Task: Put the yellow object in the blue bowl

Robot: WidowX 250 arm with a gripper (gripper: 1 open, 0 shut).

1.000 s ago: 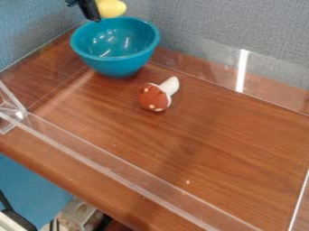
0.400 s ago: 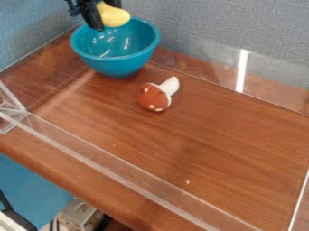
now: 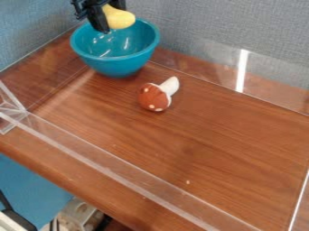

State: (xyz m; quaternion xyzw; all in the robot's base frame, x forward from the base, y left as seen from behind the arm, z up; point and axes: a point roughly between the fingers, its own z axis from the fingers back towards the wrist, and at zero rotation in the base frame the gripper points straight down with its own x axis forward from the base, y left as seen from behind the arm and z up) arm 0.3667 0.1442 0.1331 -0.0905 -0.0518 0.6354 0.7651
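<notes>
The yellow object (image 3: 119, 17), small and smooth, hangs at the top of the camera view with my gripper (image 3: 104, 18) shut on it. Its black fingers (image 3: 89, 11) reach down from the top edge, and most of the arm is out of the picture. Right beneath it stands the blue bowl (image 3: 115, 54), round, deep and glossy teal, at the back left of the wooden table. The yellow object is over the bowl's back rim and above its opening, and I cannot tell whether it touches the rim.
A red-capped, white-stemmed mushroom (image 3: 158, 94) lies on the wood just right of and in front of the bowl. Low clear plastic walls (image 3: 241, 70) fence the wooden tabletop (image 3: 182, 144) on all sides.
The gripper with the yellow object has edged slightly lower and to the right, closer over the bowl. The bowl and the mushroom have not moved.
</notes>
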